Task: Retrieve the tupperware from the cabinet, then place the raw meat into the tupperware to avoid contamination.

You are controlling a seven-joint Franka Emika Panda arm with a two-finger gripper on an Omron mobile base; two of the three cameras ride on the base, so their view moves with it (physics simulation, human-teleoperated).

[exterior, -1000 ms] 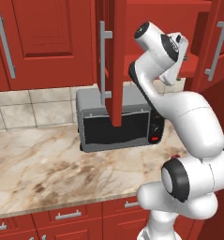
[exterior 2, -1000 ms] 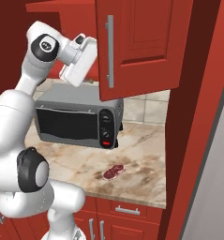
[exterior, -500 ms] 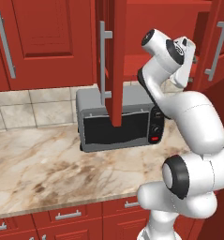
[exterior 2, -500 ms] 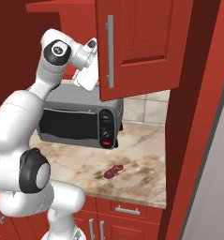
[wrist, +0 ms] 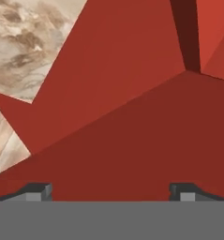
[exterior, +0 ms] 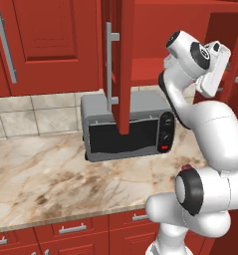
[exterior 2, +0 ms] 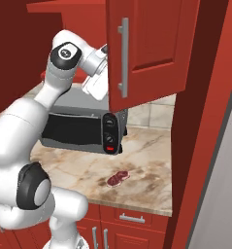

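Observation:
The cabinet (exterior: 155, 64) above the counter has its doors swung out; one door (exterior 2: 151, 48) with a long silver handle hangs in front of me, and a plain red shelf shows inside. Only a whitish edge of the tupperware shows on the shelf, behind my wrist. The raw meat (exterior 2: 117, 178), a small dark red lump, lies on the marble counter to the right of the toaster oven. My gripper (wrist: 111, 191) is raised to shelf height at the cabinet opening, its white hand (exterior: 211, 74) beside the door edge. It is open and holds nothing; red cabinet panels lie right ahead of it.
A grey toaster oven (exterior: 128, 132) stands on the counter (exterior: 46, 179) under the open cabinet. The edge-on open door (exterior: 121, 64) hangs over the oven. A tall red side panel (exterior 2: 205, 121) bounds the counter on the right. Red drawers (exterior: 70, 229) run below the counter.
The hand has swung to the right and slightly down, closer to the cabinet opening and the door edge. The fingers have stayed wide apart. The meat and oven have not moved.

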